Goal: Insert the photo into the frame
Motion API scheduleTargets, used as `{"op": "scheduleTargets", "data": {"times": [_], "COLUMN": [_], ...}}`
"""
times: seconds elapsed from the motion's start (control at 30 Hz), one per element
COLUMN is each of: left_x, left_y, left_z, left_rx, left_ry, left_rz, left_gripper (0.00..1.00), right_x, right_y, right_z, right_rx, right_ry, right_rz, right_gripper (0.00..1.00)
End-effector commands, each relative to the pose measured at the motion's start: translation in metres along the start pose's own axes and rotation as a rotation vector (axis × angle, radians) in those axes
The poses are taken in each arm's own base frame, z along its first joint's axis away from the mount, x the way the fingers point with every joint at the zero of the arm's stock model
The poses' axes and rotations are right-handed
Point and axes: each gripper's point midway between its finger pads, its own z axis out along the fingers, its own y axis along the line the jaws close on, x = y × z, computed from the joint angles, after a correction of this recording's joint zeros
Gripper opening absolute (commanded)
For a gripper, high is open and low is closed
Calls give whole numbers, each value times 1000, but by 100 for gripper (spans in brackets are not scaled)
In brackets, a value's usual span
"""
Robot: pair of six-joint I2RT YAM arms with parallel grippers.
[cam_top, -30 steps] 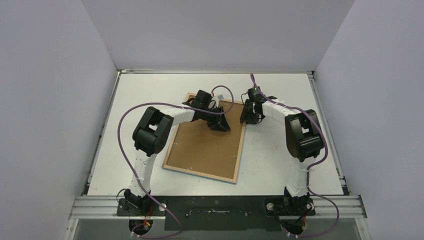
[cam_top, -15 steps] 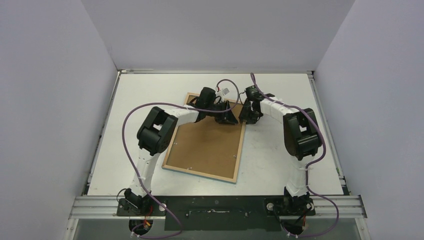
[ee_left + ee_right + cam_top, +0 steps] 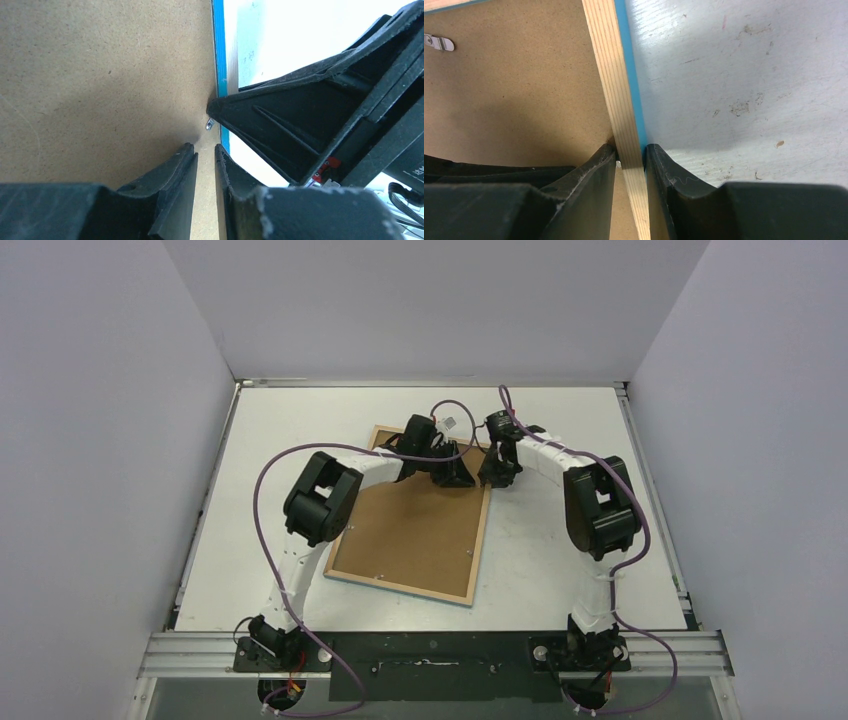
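The frame (image 3: 483,532) lies face down on the table, light wood rails up and its turquoise edge (image 3: 220,60) showing. A brown backing board (image 3: 410,530) fills it. The photo is hidden. My left gripper (image 3: 460,478) hovers over the board near the frame's far right corner. Its jaws (image 3: 204,147) stand a narrow gap apart with nothing between them, close to a small metal tab (image 3: 209,123). My right gripper (image 3: 493,478) straddles the right rail (image 3: 611,75). Its jaws (image 3: 630,149) are shut on that rail, one finger inside and one outside.
Another metal tab (image 3: 439,42) sits on the board near the far rail. The right gripper's black finger (image 3: 280,130) lies just right of my left jaws. White table (image 3: 560,560) surrounds the frame, with grey walls on three sides.
My left gripper has slid from the board's middle toward the far right corner, ending beside the right gripper. Both pairs of jaws have narrowed a little.
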Motion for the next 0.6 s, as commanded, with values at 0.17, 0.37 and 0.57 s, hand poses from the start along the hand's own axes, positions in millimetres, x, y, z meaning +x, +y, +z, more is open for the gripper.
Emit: {"op": "scheduleTargets", "data": {"times": [0.17,0.37,0.57], "left_x": [5,-9,-38], "left_y": [31,2,-29], "left_z": [9,-6,-61], "left_rx": [-110,-13,56], "left_ry": [10,26,-8], "left_rz": [-43,25,102], "left_gripper": [20,22,26], "right_x": [62,23,-27], "right_y": [-43,-17,8], "right_z": [26,14,-24], "right_rx": [152,72,19], "right_ry": [177,72,-54], "right_rz": [-96,-78,-32], "right_gripper": [0,22,41]}}
